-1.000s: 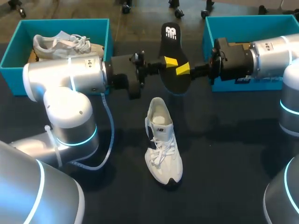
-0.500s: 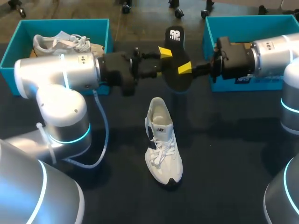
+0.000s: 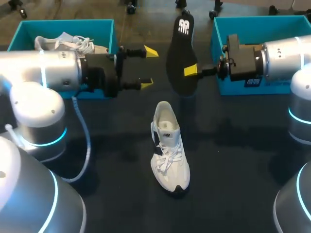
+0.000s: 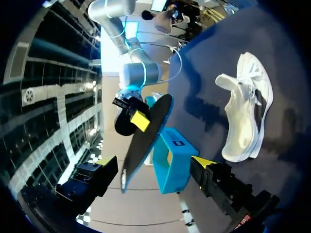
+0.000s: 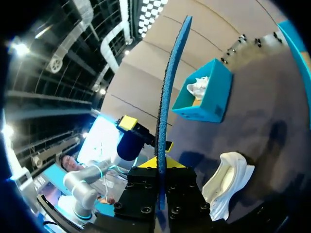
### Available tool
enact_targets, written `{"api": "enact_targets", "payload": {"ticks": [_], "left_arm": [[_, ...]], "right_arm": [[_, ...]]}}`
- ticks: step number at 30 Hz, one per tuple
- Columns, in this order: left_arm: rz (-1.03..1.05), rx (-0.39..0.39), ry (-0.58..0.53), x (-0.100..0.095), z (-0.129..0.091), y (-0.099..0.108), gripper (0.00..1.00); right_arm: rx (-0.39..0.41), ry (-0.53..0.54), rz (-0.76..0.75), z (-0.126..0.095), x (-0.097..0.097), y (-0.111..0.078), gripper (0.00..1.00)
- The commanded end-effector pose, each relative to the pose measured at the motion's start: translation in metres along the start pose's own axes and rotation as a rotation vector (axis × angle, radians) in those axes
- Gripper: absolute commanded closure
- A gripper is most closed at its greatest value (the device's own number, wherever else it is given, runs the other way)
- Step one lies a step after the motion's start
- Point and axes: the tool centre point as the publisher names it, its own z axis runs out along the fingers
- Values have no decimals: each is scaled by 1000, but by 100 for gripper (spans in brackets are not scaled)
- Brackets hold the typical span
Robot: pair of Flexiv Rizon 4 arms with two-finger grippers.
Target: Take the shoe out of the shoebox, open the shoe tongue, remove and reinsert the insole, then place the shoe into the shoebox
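The black insole (image 3: 181, 53) hangs in the air above the table's far middle, held at its side by my right gripper (image 3: 190, 71), which is shut on it. In the right wrist view the insole (image 5: 167, 92) stands edge-on between the fingers of the right gripper (image 5: 160, 162). My left gripper (image 3: 148, 68) is open, a little left of the insole and apart from it. From the left wrist the insole (image 4: 146, 138) shows ahead of the open left gripper (image 4: 156, 162). The white shoe (image 3: 167, 145) lies on the table below, toe towards me.
A teal shoebox (image 3: 14, 53) at the far left holds a second white shoe (image 3: 63, 42). Another teal shoebox (image 3: 262, 24) stands at the far right, behind my right arm. Dark table surface surrounds the shoe.
My left gripper opened, let go of the insole and drew back to the left. The right gripper kept its hold, and the insole tilted further towards the table's far edge.
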Motion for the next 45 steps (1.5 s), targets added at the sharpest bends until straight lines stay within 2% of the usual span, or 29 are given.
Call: {"api": "enact_targets", "payload": {"ticks": [1,5,10,13,14,30,32,33,35,45], "left_arm": [[-92,-5,116,3,-22,3,0],[-224,-15,160,12,-28,8,0],[-390,-5,255,24,-30,13,0],[-492,-5,293,33,-31,12,0],[-531,-18,324,39,-32,11,0],[-531,-18,324,39,-32,11,0],[-600,-11,343,46,-35,6,0],[-605,-20,365,50,-36,3,0],[-626,-29,387,59,-39,-2,0],[-751,-110,414,99,-44,-10,0]], "right_arm": [[-32,56,-107,4,-6,0,100],[-51,111,-222,7,-2,0,100],[-33,129,-300,8,2,2,100],[-20,167,-330,10,5,3,100],[-18,159,-296,11,4,4,100],[-18,159,-296,11,4,4,100],[-18,159,-296,11,4,4,100],[-28,175,-328,14,-1,3,100],[-66,131,-385,19,-11,-1,100],[-47,139,-498,37,-32,-8,100]]}}
